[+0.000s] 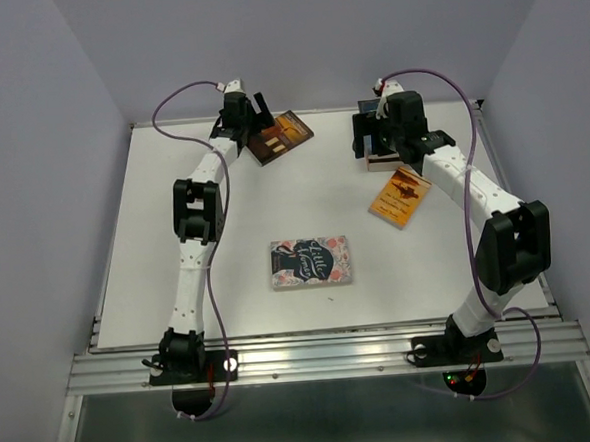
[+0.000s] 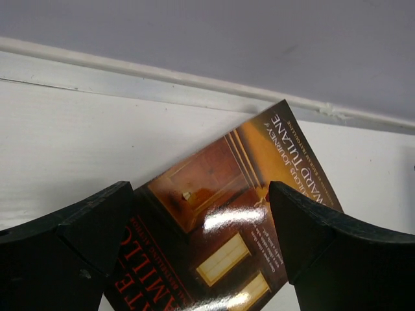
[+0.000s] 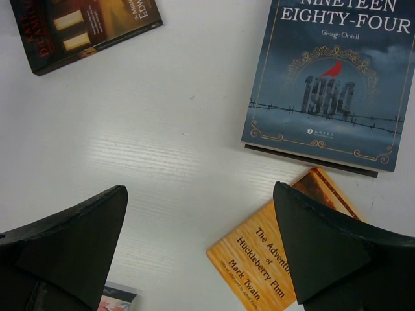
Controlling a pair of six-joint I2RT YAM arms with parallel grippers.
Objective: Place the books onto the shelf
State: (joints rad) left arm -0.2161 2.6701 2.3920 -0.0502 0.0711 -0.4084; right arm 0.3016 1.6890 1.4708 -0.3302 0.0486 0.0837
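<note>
**Four paperbacks in view, shelf partly in sight**

Both arms were released and empty. The left gripper (image 2: 201, 217) hung with jaws spread either side of the glossy sunset-brown paperback (image 2: 214, 175), which lay flat near the back rim, upper middle of the overhead frame. The right gripper (image 3: 201, 214) stood just as wide above the bare white table (image 3: 168, 129).

A flat, slick cover probably wanted one finger worked under a long edge and a square pinch there. A corner grip would likely let it swing.

- **Right wrist frame:** the orange Huckleberry Finn paperback (image 3: 259, 259) lay at lower right and the dark blue Nineteen Eighty-Four paperback (image 3: 324, 84) at upper right.
- **Overhead frame:** the navy paperback with pink flowers (image 1: 311, 262) lay at centre.

The shelf showed partly, at the back right. From above, the right wrist covered most of the blue book. A dark strip under its lower edge might have been shadow or another book. Whether the left fingers touched the cover was unclear.
</note>
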